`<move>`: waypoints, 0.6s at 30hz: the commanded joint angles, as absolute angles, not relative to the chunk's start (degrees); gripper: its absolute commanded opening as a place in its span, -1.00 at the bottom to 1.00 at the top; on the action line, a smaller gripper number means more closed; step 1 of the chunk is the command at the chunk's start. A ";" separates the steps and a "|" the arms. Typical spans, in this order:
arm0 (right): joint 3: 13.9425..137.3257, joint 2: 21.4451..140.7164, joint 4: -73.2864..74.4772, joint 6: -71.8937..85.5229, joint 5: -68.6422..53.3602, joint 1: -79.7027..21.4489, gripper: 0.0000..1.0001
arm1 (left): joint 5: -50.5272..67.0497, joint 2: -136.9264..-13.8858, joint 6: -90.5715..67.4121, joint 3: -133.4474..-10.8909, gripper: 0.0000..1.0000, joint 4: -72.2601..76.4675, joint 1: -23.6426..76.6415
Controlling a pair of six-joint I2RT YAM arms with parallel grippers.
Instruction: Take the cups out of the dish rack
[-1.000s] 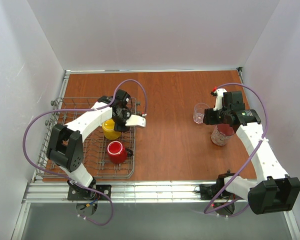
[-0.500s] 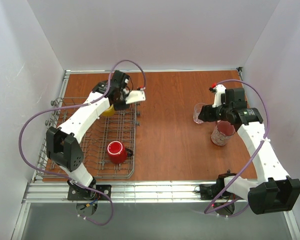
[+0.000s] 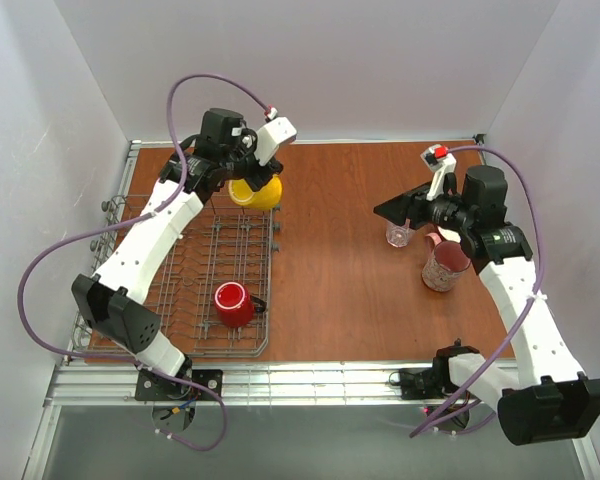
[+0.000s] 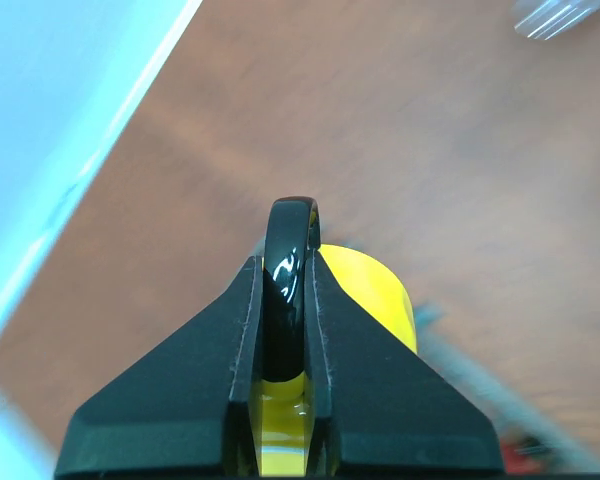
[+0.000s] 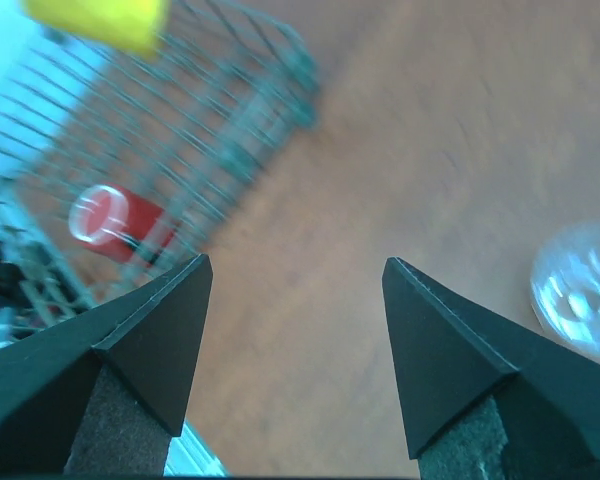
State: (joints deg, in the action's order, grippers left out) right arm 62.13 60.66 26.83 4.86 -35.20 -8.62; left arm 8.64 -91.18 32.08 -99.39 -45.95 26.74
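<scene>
firmly, left gripper (image 4: 285, 262) pinches yellow mug (image 4: 370, 292) by its handle; right gripper (image 5: 295, 275) gapes empty.

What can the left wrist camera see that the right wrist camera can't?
Only the left wrist view shows the left gripper shut on the dark handle of the yellow mug. Only the right wrist view shows the whole red mug in the rack, and the open right gripper. Both show the yellow mug and the brown table.
</scene>
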 commanded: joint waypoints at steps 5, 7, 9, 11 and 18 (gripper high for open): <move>57.57 60.19 -10.52 28.28 -47.11 -12.99 0.60 | 35.93 -85.78 14.42 -106.69 -1.00 -39.11 26.89; 57.83 61.87 -15.52 31.98 -46.59 -14.84 0.60 | 40.24 -86.31 11.97 -108.27 -1.00 -38.67 26.81; 58.97 64.94 -18.79 34.35 -46.32 -18.18 0.61 | 42.62 -87.01 10.38 -110.30 -1.00 -38.15 26.89; 60.29 67.57 -23.52 37.08 -45.79 -21.86 0.58 | 45.08 -87.54 8.71 -111.44 -1.00 -37.53 26.89; 62.67 71.98 -30.38 42.79 -44.38 -25.84 0.50 | 47.28 -88.77 7.12 -113.64 -1.00 -36.47 26.81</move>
State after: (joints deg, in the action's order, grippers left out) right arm 59.59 71.96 -20.38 37.60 -44.64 -25.45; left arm 43.40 -89.71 9.50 -110.67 -39.72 26.81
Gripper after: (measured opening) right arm 0.757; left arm 0.078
